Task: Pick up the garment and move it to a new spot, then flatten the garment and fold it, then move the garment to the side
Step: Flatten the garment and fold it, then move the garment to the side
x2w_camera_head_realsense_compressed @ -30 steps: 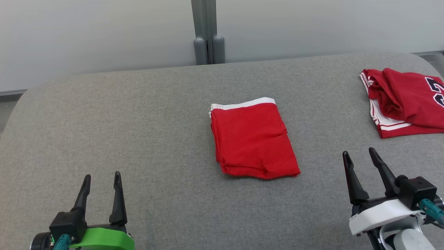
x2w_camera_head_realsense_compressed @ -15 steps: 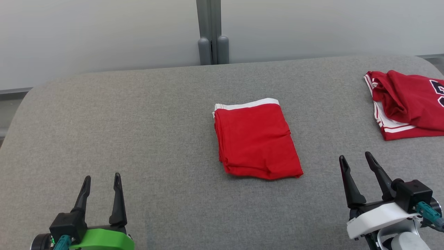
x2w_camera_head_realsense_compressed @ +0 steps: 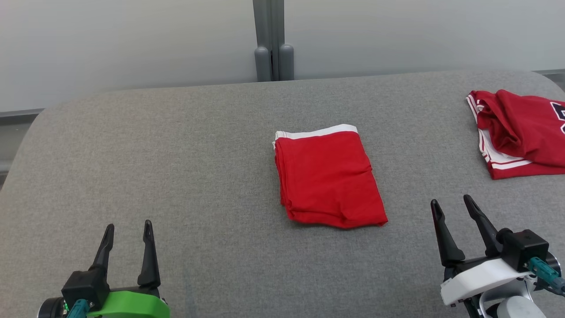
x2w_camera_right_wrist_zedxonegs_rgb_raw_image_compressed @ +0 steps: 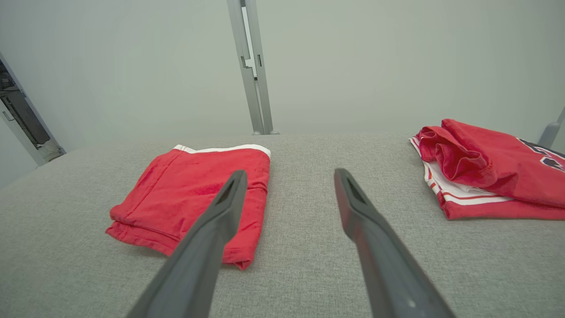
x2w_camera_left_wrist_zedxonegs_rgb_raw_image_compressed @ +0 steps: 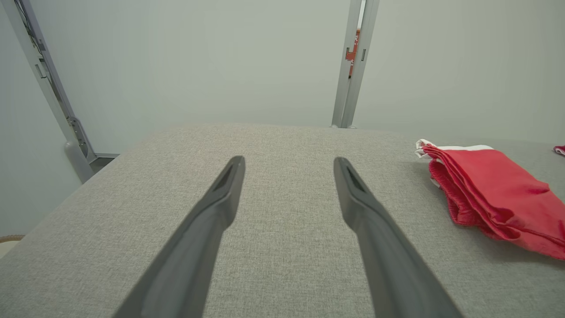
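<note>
A red garment [x2w_camera_head_realsense_compressed: 329,176] with a white band along its far edge is seen folded into a compact rectangle near the middle of the grey fabric-covered tabletop [x2w_camera_head_realsense_compressed: 176,154]. It is laid flat, and its stacked layers are visible along its left side. The left end effector [x2w_camera_head_realsense_compressed: 128,224] is held at the near left of the tabletop, well apart from the garment. Its two dark fingers are spread and nothing is held between them. The right end effector [x2w_camera_head_realsense_compressed: 451,199] is positioned at the near right, nearer to the garment but not touching it, and its fingers are likewise parted and empty. In the right wrist view, bare tabletop is seen between those fingers. A red jersey [x2w_camera_head_realsense_compressed: 521,128] with white and red trim and dark lettering is lying crumpled at the far right of the tabletop, well apart from the folded garment. A grey post [x2w_camera_head_realsense_compressed: 273,39] is seen behind the far edge, against a pale wall [x2w_camera_head_realsense_compressed: 132,44].
</note>
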